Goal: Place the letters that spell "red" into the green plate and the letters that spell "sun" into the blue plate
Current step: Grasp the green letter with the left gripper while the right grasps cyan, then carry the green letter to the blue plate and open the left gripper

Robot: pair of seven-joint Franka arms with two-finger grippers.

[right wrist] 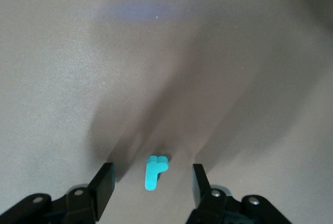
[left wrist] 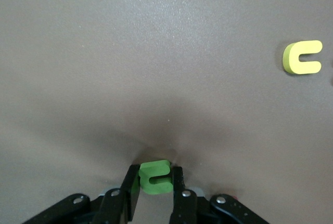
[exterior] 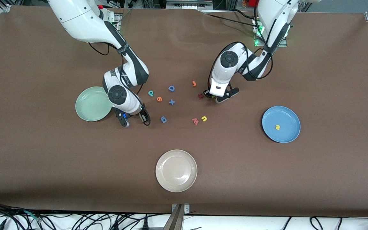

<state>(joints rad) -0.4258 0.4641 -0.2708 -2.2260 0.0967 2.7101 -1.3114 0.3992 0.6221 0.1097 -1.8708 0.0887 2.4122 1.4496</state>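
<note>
The left gripper [left wrist: 156,185] pinches the light, squashy green "n" [left wrist: 155,176] across its legs down on the table near the dark red letter [exterior: 200,95], while the right gripper [right wrist: 151,185] stands spread around the tiny teal "r" [right wrist: 154,172] beside the green plate [exterior: 89,105].

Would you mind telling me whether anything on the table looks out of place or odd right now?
Nothing stands out. The loose foam letters lie flat on the table, the yellow s sits in the blue plate, and the green plate and white plate are upright and undamaged.
</note>
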